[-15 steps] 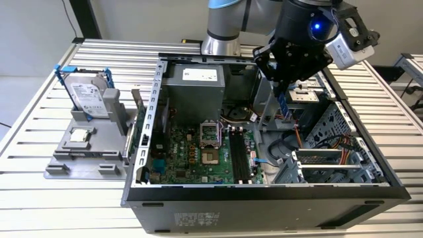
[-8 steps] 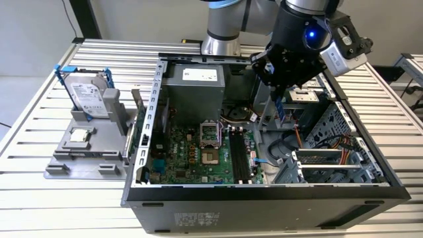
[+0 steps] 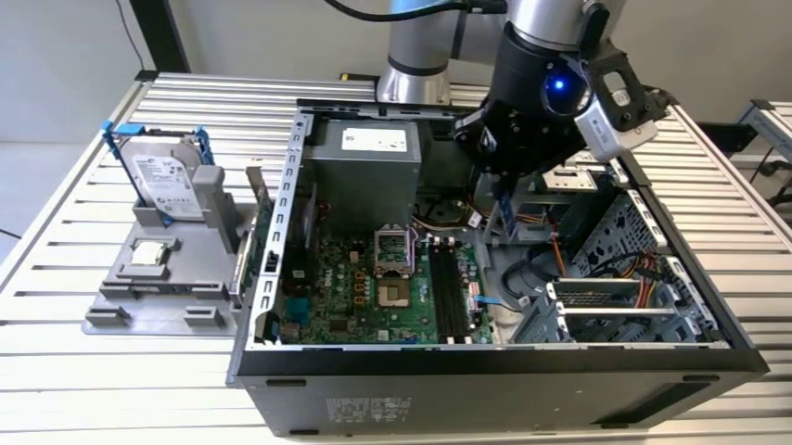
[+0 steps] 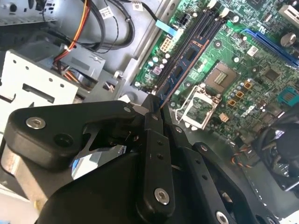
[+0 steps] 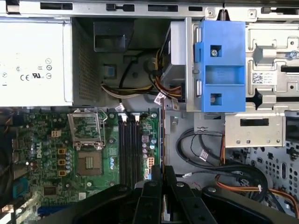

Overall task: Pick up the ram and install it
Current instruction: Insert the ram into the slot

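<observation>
My gripper hangs inside the open computer case, shut on the ram. The ram is a thin dark stick held on edge, pointing down toward the motherboard. In the second wrist view the ram runs out from between the black fingertips over the board. The first wrist view shows it edge-on as a thin line beside the black memory slots. In the exterior view those slots lie below the ram, toward that view's left and apart from it.
A grey power supply fills the case's back left corner. Cables and a metal drive cage crowd the exterior view's right. Outside the case, a grey holder carries a hard drive in a blue frame and a processor chip.
</observation>
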